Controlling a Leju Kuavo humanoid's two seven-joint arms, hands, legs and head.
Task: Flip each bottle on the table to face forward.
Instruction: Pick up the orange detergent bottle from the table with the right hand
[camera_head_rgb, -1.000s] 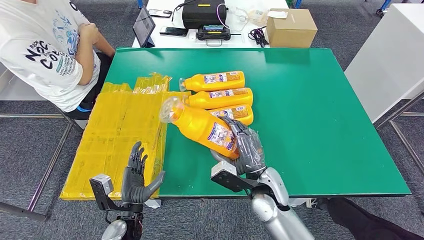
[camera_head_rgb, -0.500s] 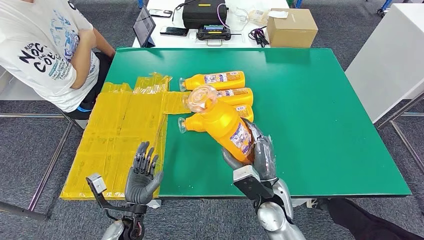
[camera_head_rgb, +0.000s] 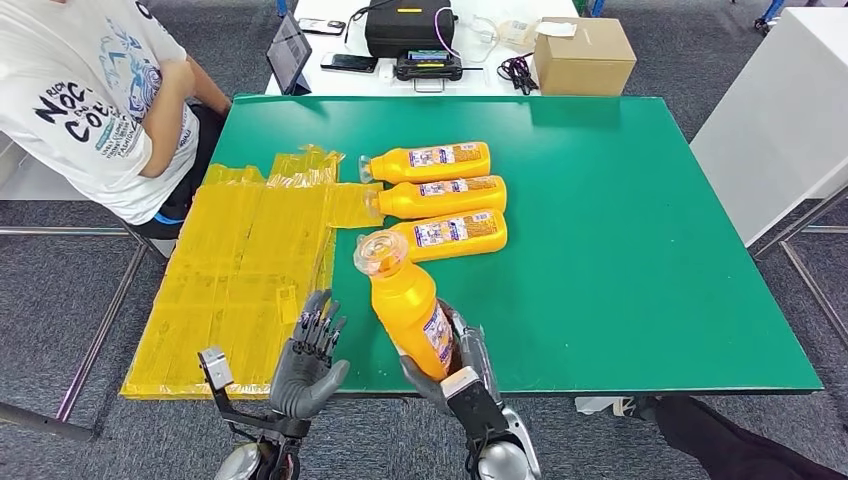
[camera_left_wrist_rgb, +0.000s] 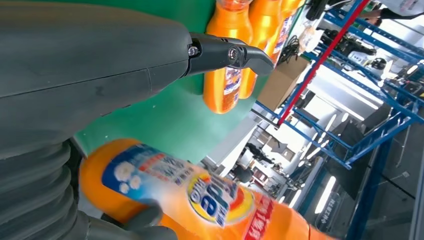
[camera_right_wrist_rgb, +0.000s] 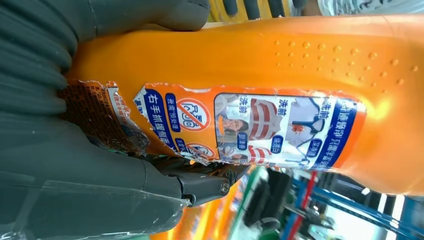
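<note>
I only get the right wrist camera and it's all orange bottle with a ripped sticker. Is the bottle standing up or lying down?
Observer: Standing up. The right hand holds the bottle upright at the near edge of the table, cap on top. The hand hides its base.
Operator: How many others are there?
Observer: Three lying bottles, side by side on the table, caps toward the yellow sheets.
Operator: What's the other hand doing?
Observer: The left hand is open and holds nothing, by the table's near edge beside the held bottle.
</note>
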